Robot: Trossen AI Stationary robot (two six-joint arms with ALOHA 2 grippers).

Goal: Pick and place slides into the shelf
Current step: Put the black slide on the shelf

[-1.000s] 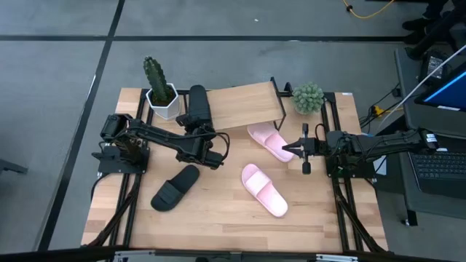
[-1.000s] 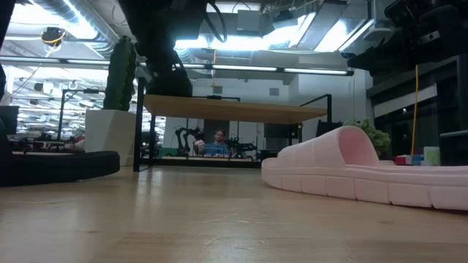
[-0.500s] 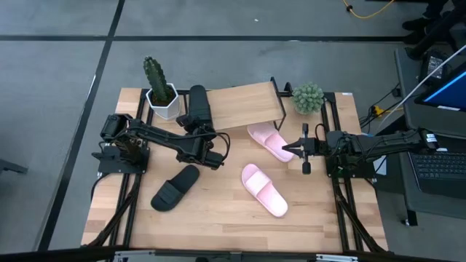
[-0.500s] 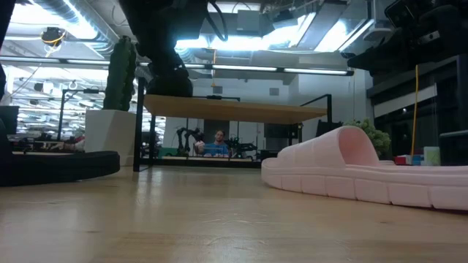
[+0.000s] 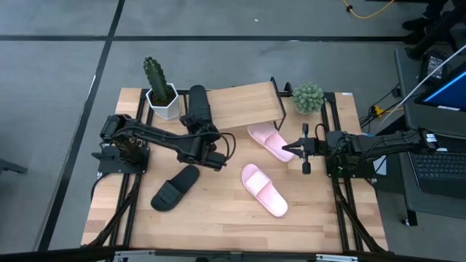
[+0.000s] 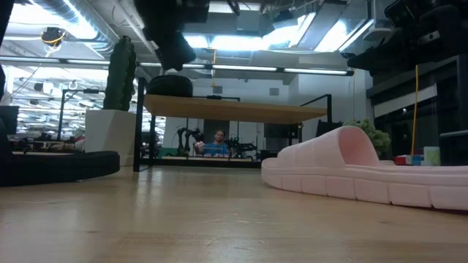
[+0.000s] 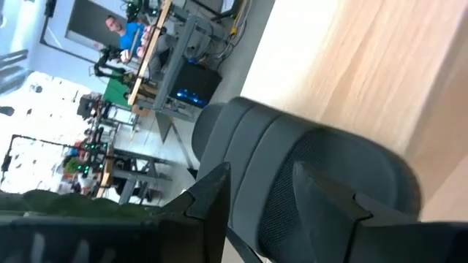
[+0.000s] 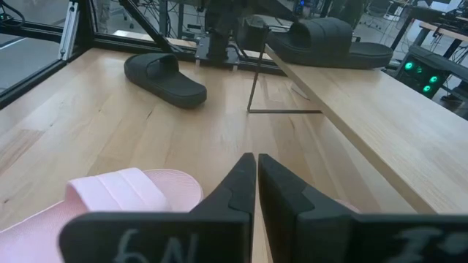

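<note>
On the shelf (image 5: 244, 105) one black slide (image 5: 198, 104) already rests; your left gripper (image 5: 211, 154) hangs beside it, finger state indiscernible. Your right gripper (image 5: 304, 149), closed and empty, waits by a pink slide (image 5: 268, 139). Next, you likely fetch the floor-level black slide (image 5: 175, 187).

The left arm reaches from the left edge of the high view toward the centre, and its end effector (image 5: 211, 149) stands with the fingers apart. The right arm lies level at the right side; its end effector (image 5: 304, 149) has the fingers (image 8: 241, 179) pressed together.
</note>
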